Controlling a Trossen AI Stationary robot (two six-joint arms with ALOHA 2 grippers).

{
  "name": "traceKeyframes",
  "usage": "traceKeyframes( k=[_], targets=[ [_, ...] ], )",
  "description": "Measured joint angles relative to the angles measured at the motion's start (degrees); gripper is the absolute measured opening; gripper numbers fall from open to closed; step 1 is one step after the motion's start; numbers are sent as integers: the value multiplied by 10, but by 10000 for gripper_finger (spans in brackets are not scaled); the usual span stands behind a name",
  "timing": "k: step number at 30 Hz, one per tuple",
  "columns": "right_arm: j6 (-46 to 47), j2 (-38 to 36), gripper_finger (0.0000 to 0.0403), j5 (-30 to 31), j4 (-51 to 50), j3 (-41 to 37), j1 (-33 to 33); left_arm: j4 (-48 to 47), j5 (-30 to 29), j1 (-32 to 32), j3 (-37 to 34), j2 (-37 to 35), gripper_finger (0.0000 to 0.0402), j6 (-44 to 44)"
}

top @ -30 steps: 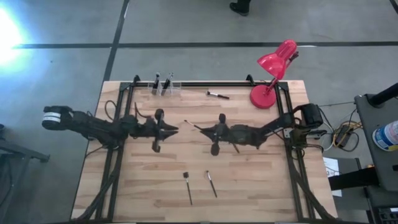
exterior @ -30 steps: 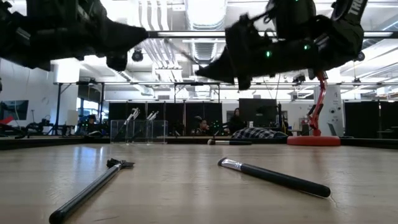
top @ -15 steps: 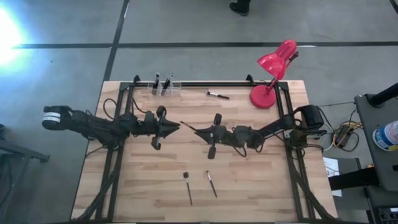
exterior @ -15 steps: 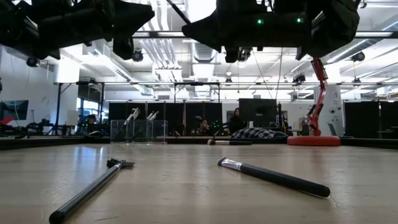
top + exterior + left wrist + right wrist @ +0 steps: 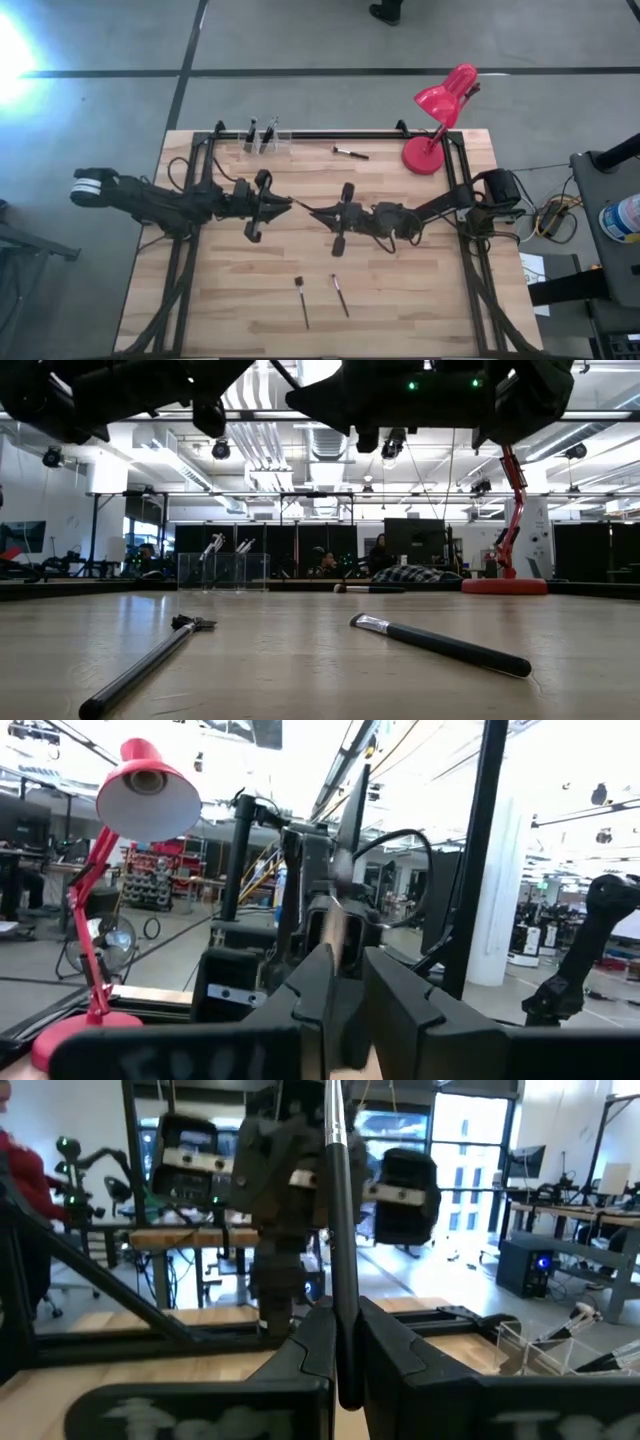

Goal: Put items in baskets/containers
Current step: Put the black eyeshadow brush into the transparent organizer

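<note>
Your right gripper [image 5: 314, 211] is up in the air over the middle of the counter [image 5: 420, 300]. It is clenched on a thin dark brush [image 5: 338, 1220], and in the right wrist view the brush stands straight up between its two fingers [image 5: 300, 1355]. Your left gripper [image 5: 287, 205] is also up in the air, facing the right one. Their tips are very near each other. The brush's free end [image 5: 297, 201] reaches over to the left gripper's tips. In the left wrist view the left gripper's fingers [image 5: 405, 1000] stand a little apart, with the pale end of that brush [image 5: 335, 935] just past them; you cannot tell if they pinch it.

Two more brushes lie flat near the front of the counter: one on the left side [image 5: 140, 665] and one on the right side [image 5: 440, 645], close but not touching. Another brush [image 5: 350, 152] lies near the back edge. The clear cups [image 5: 265, 140] sit at the back, left of the middle, with a few brushes standing in them. A red lamp [image 5: 440, 115] stands at the back right corner.
</note>
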Motion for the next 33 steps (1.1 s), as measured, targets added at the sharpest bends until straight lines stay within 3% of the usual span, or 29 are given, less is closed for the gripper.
traceKeyframes(
  k=[7, 12, 23, 28, 33],
  targets=[
    [-13, 0, 15, 3, -53, 26, 9, 23, 3, -1, 42, 62, 51, 13],
    [-28, 0, 15, 17, -54, 24, 16, 62, 49, -2, 44, 72, 51, 53],
    [-17, 0, 18, 28, -51, 22, 15, 58, 17, -3, 43, 68, 12, 58],
    [15, 0, 72, 69, -63, 22, 14, 2, -21, -3, 47, 46, 11, 85],
    [8, -2, 138, 174, -145, 22, 14, -156, -140, 1, 83, -5, 11, 156]
  ],
)
